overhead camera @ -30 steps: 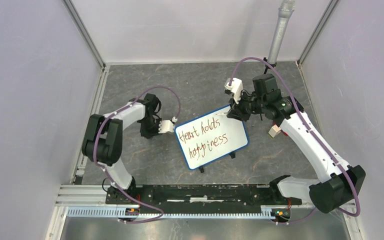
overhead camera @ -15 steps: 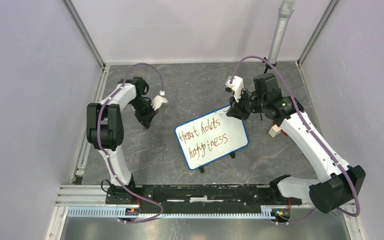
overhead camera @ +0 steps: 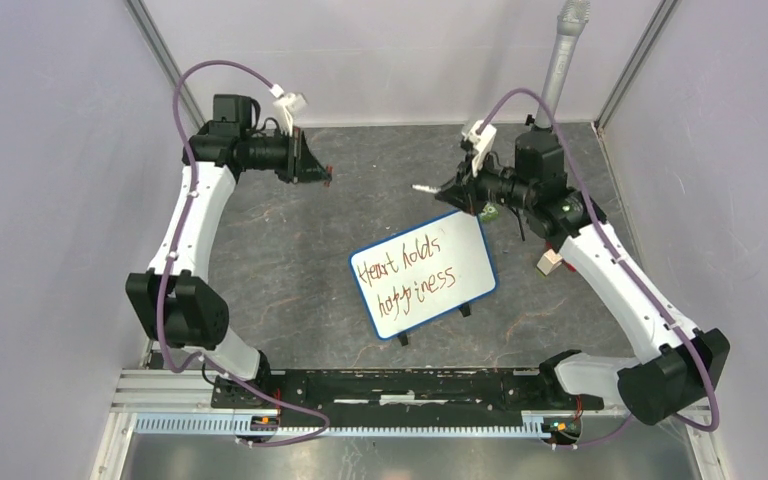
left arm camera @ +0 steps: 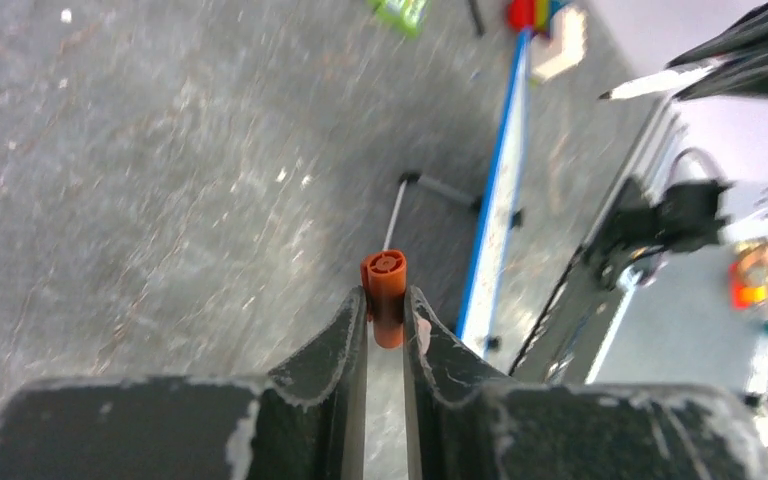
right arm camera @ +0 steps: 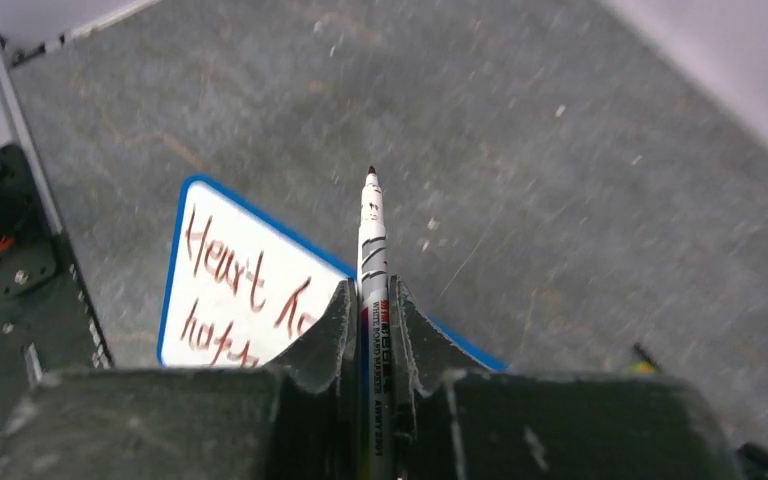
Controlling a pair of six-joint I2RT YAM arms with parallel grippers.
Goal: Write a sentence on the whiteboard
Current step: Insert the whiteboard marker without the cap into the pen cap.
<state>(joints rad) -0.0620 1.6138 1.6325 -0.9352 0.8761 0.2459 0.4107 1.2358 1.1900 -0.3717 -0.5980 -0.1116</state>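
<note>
The whiteboard (overhead camera: pixel 468 252) stands tilted at the middle of the bench (overhead camera: pixel 290 280), and the sentence (overhead camera: pixel 407 272) reads "Heart holds happiness" across two lines, so the writing looks finished. The right claw (right arm camera: pixel 371 300), at about 1 o'clock from the board and clear of it, is clamped narrowly on the marker (right arm camera: pixel 371 225), whose bare tip points toward 9 o'clock. The left claw (left arm camera: pixel 385 305), out at 10 o'clock, pinches the orange cap (left arm camera: pixel 384 278) by only part of its length.

Recapping is probably next, and the two are well apart. If cap and tip meet off-axis, the shallowly held cap could twist out and fall. A dropped marker or a low sweep across the board could smear the letters.
</note>
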